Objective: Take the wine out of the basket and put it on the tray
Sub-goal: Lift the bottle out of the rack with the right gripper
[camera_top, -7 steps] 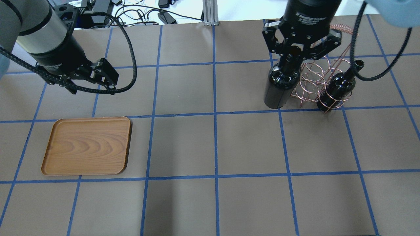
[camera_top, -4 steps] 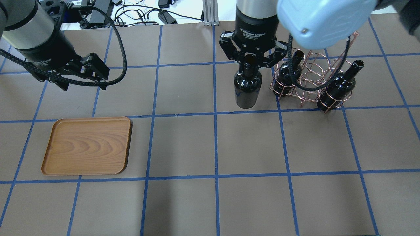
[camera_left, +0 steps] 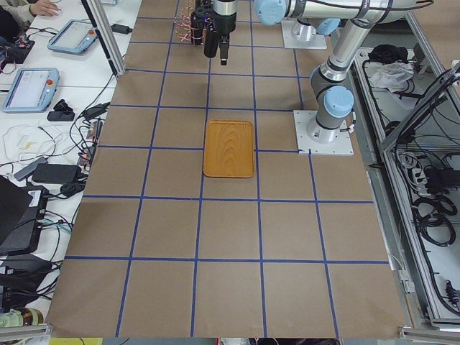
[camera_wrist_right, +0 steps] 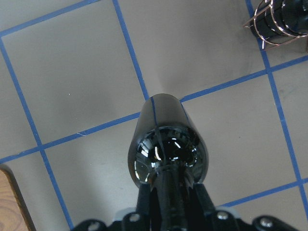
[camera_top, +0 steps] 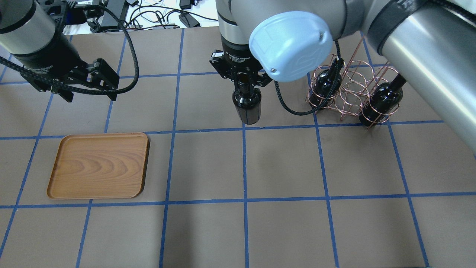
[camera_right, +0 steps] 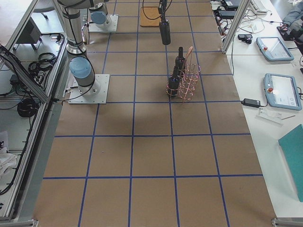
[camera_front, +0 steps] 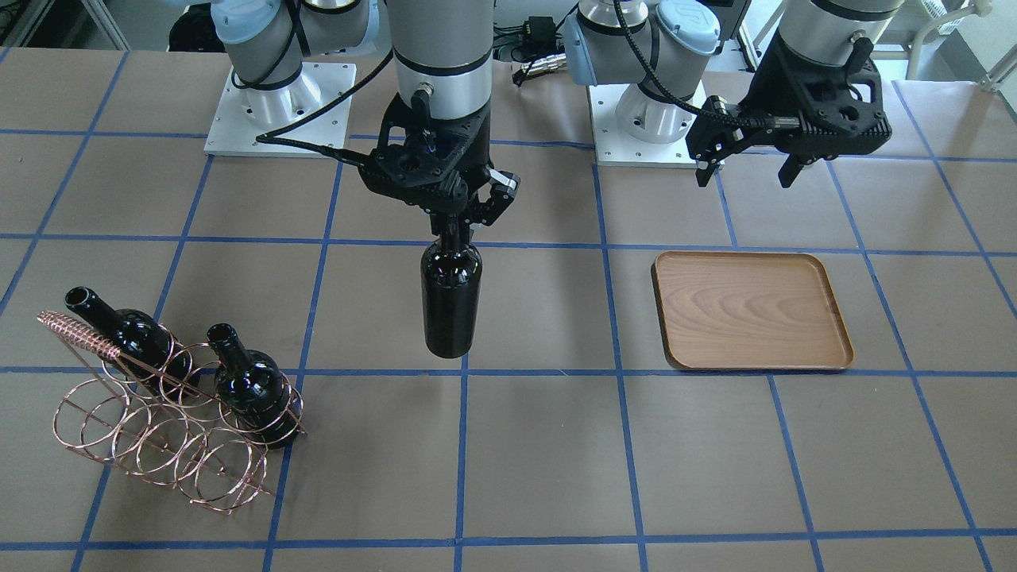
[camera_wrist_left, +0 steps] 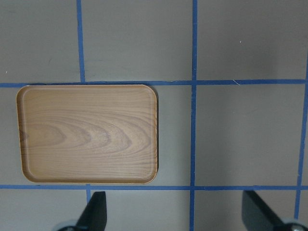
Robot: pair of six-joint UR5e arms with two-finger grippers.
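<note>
Brown paper crossed by blue tape lines (camera_top: 244,167) covers the tabletop (camera_top: 282,167), and past its far edge we see a tangle of cables (camera_top: 160,16) on a white surface.

We find the right hand (camera_front: 450,226) reaching out over the middle of the tabletop, clamped tight on the neck of the wine (camera_front: 450,306). The bottle hangs upright beneath it, mouth up inside the grip and base down. Comparing the two fixed views, we judge it lifted clear of the tabletop. It sits between the basket and the tray, touching neither. From the right wrist camera we look straight down its glossy shoulder to a tape line below.

On the far right stands the basket (camera_top: 351,93), its copper wire rings stacked in rows, with its coiled handle bar on the far side. Two more dark bottles rest tilted in its rings, necks pointing up and away from the robot. These are the left-end bottle (camera_top: 324,87) and the right-end bottle (camera_top: 383,100), with rings between them.

On the left lies the tray (camera_top: 98,165), flat on the tabletop, its wood grain bare. Raised above that side we see the left hand (camera_top: 91,97). Its fingers (camera_wrist_left: 94,214) are spread wide apart and hold nothing, and its wrist camera looks down on the tray.
</note>
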